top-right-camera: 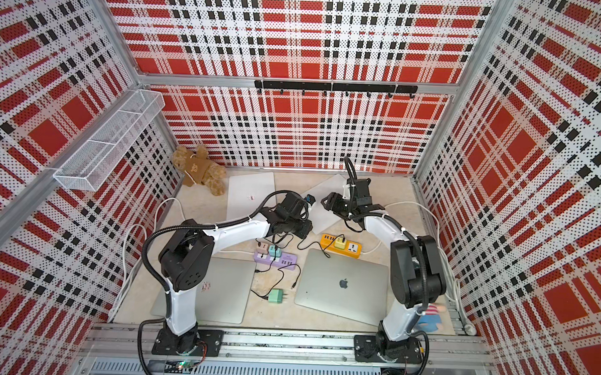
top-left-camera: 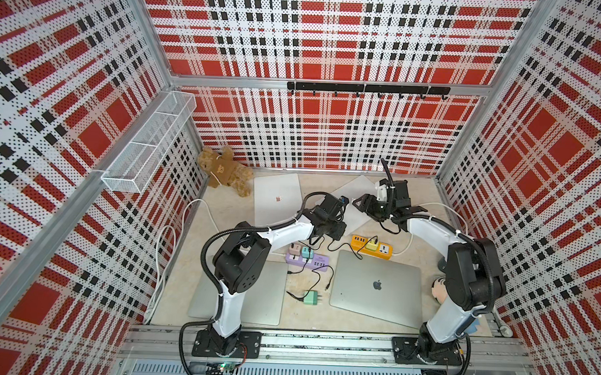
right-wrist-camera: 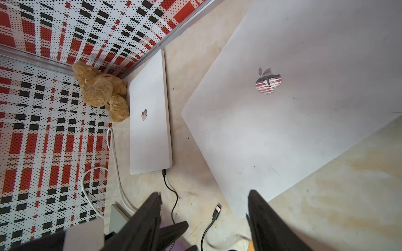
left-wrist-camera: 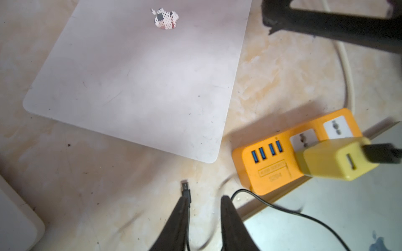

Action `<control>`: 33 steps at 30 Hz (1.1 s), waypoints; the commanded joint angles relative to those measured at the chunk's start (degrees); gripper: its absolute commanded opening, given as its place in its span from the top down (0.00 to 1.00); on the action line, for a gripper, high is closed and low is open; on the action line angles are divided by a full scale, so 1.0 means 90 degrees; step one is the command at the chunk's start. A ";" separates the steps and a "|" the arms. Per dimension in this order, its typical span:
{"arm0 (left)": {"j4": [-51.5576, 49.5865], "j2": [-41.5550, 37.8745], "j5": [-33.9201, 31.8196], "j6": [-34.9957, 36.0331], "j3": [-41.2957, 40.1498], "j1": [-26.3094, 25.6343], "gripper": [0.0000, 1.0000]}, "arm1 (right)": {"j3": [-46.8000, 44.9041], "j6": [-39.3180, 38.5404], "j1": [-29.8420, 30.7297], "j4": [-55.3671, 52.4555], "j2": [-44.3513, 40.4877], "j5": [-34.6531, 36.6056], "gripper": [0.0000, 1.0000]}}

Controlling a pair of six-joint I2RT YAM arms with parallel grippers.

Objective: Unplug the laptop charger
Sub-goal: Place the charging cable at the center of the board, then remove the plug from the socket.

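A black charger cable ends in a bare plug [left-wrist-camera: 185, 187] that lies loose on the table, just off the near corner of a tilted white laptop [left-wrist-camera: 141, 76]. My left gripper [left-wrist-camera: 205, 197] hangs over it, open, and the cable runs along the inner side of one finger. My right gripper [right-wrist-camera: 204, 193] is open wide above the same plug [right-wrist-camera: 217, 209] and laptop corner [right-wrist-camera: 237, 208], holding nothing. A second white laptop [right-wrist-camera: 149, 117] to the left has another black cable [right-wrist-camera: 164, 173] at its edge. A yellow charger [left-wrist-camera: 335, 158] sits in the orange power strip [left-wrist-camera: 272, 167].
A purple power strip [top-left-camera: 308, 260] with small chargers lies mid-table, and a green charger [top-left-camera: 310, 296] lies loose in front of it. Two grey laptops [top-left-camera: 374, 289] [top-left-camera: 266, 295] sit near the front. A teddy bear [top-left-camera: 225, 171] is at the back left, and white cords [top-left-camera: 165, 252] run along the left wall.
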 commanded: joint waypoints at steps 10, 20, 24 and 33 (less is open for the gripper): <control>0.1665 -0.0648 0.0840 -0.1221 -0.0896 0.0043 0.73 | -0.1198 -0.0398 0.0266 -0.1329 -0.2594 0.2267 0.30; 0.2455 -0.0481 0.1249 -0.2005 -0.1331 -0.0004 0.78 | -0.2361 -0.0286 0.0271 -0.2267 -0.4422 0.2974 0.28; 0.2633 -0.0319 0.1401 -0.2148 -0.1459 -0.0023 0.82 | -0.2874 -0.0116 0.0270 -0.2304 -0.4817 0.2986 0.28; 0.2867 -0.0009 0.1626 -0.2346 -0.1442 -0.0088 0.92 | -0.3395 0.0092 0.0313 -0.2221 -0.4942 0.2905 0.27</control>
